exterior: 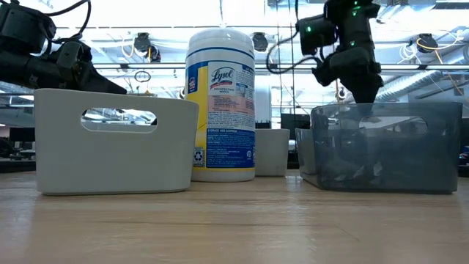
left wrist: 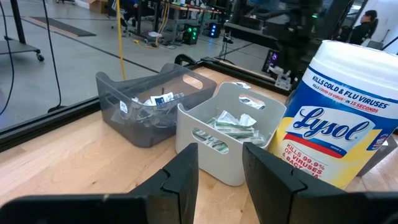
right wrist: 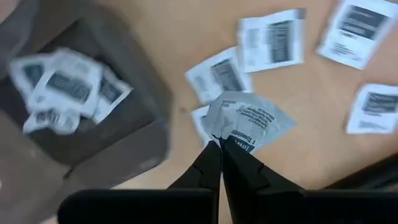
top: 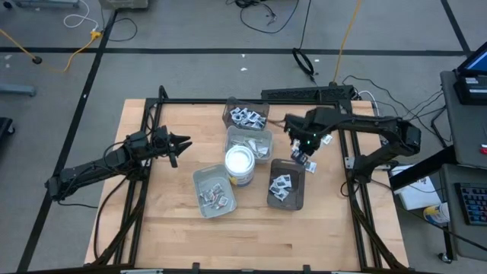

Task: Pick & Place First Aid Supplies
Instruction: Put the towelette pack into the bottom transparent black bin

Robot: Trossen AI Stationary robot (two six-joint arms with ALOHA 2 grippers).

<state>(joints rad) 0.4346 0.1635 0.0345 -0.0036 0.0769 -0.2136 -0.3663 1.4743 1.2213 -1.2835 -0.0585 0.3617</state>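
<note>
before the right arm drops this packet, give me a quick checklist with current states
1. Right gripper shut on a packet: ok.
2. Packet lifted off the table: ok.
3. Gripper over the dark tray: not ok, it hangs beside the tray's edge.
4. Room left in that tray: ok, few packets inside.
5. Loose packets still on the table: not ok.
6. Left gripper clear, off to the left, holding nothing: ok.

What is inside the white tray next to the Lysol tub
The white tray beside the Lysol tub holds a loose heap of narrow pale green-white strip packets. Only the top layer shows; the tray's walls and the heap hide whatever lies lower.
</note>
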